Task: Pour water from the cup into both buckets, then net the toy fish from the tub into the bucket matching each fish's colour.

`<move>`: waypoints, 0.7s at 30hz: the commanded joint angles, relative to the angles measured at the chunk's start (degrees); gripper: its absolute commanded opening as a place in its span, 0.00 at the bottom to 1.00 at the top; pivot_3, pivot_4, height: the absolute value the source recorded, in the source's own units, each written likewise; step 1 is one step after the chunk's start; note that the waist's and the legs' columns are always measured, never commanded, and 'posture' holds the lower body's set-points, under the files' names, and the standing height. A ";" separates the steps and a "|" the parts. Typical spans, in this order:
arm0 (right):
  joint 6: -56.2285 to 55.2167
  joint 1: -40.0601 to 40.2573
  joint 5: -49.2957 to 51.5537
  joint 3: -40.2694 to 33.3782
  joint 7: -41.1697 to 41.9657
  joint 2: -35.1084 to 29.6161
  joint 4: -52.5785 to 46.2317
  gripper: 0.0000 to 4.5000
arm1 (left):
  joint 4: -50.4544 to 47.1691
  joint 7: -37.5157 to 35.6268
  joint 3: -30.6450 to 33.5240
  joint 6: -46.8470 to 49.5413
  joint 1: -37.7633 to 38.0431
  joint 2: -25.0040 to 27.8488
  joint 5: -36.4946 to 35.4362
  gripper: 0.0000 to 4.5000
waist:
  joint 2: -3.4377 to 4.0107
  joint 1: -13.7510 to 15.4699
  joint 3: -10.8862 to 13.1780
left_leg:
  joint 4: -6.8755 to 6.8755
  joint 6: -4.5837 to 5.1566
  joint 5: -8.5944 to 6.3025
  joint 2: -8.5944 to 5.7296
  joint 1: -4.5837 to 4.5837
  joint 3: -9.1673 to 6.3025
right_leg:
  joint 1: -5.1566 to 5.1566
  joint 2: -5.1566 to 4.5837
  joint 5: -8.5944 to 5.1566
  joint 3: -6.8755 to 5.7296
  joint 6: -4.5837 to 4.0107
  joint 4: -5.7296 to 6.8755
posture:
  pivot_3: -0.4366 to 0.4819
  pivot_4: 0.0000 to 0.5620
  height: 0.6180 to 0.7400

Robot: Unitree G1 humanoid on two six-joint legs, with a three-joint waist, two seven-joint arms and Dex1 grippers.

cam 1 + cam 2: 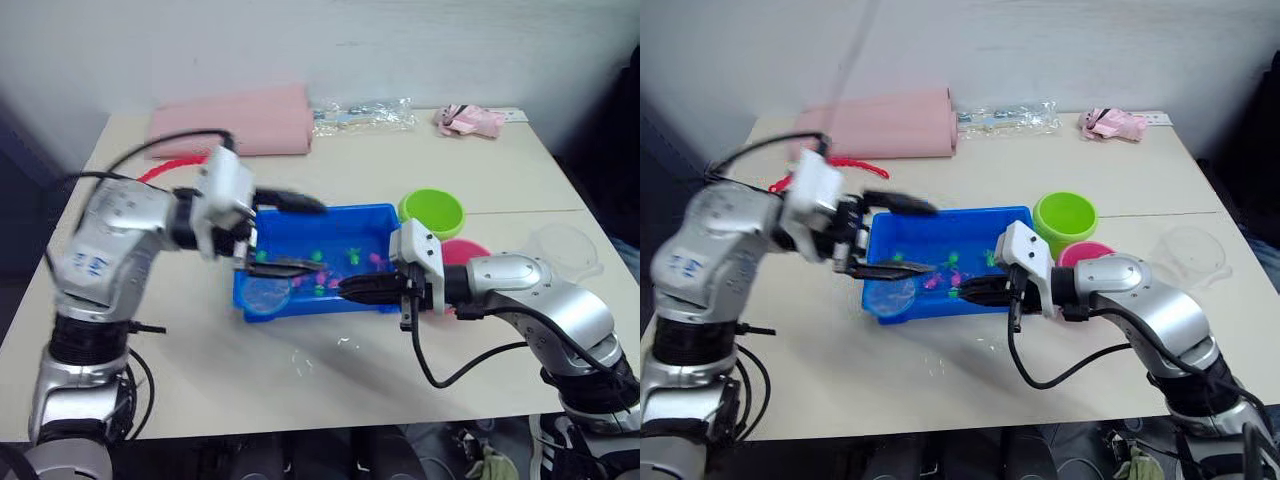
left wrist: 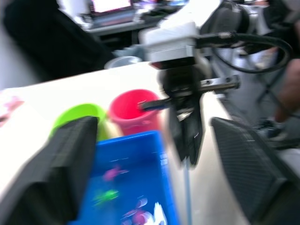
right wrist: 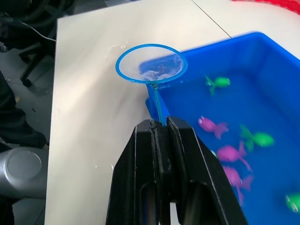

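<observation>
Table (image 1: 420,190) — light top, carrying all items.

Tub (image 1: 330,222) — blue, mid-table, holding green and pink toy fish (image 3: 232,152) in water.

Net (image 3: 151,63) — blue-rimmed hoop over the tub's near-left corner, partly past the rim; its handle is pinched in the right pincer (image 3: 160,125), fingers pressed together on it.

Left pincer (image 1: 290,235) — spread wide, empty, poised above the tub's left end.

Buckets — lime green bucket (image 1: 432,212) just beyond the tub's right end; pink bucket (image 1: 1087,254) beside it, partly behind the right arm.

Cup (image 1: 1188,255) — clear, at the table's right edge, apart from the buckets.

Pink cloth (image 1: 235,122) — folded, at the far edge.
</observation>
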 commanded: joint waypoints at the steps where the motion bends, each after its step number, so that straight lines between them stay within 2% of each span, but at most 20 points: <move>1: 3.53 2.31 4.42 -7.20 -0.33 -2.93 -2.90 0.00 | 3.30 -0.48 6.00 -2.08 4.29 2.39 -1.17 0.99 | 0.00 -0.08 0.00 | -0.01 0.00 0.00 0.01 0.01 0.01 | 0.00 0.00 0.00 0.00 0.00 0.01 | 0.48 0.27 1.00; 5: 12.12 6.08 11.14 -15.35 -4.82 -4.28 -3.63 0.00 | 6.01 -0.24 10.32 -6.48 11.28 2.38 -0.70 0.99 | -0.01 0.09 0.00 | -0.01 0.00 0.00 0.03 0.00 0.00 | 0.00 -0.01 0.00 0.00 0.00 0.00 | 0.48 0.27 1.00; 10: 20.54 9.86 16.00 -22.91 -12.56 -4.20 -4.63 0.00 | 2.69 1.38 10.00 -9.40 20.31 0.86 -0.01 0.99 | -0.01 0.19 0.00 | -0.01 0.02 -0.04 0.01 0.01 -0.01 | 0.02 -0.09 0.00 0.05 -0.01 -0.05 | 0.48 0.27 1.00; 15: 26.75 10.02 16.51 -23.87 -18.57 -4.56 -3.97 0.00 | -1.11 3.03 7.01 -8.99 24.86 -1.84 -0.62 0.99 | -0.01 0.08 0.00 | 0.00 0.03 -0.06 0.00 0.01 -0.01 | 0.02 -0.14 0.00 0.29 -0.01 -0.14 | 0.48 0.27 1.00; 21: 34.62 4.38 17.45 -22.53 -22.50 -5.19 -1.24 0.00 | -2.76 3.85 4.63 -7.00 24.30 -2.57 -1.82 0.99 | -0.01 -0.12 0.00 | 0.00 0.01 -0.05 0.02 0.03 0.00 | -0.02 -0.12 -0.01 0.36 -0.02 -0.10 | 0.48 0.27 1.00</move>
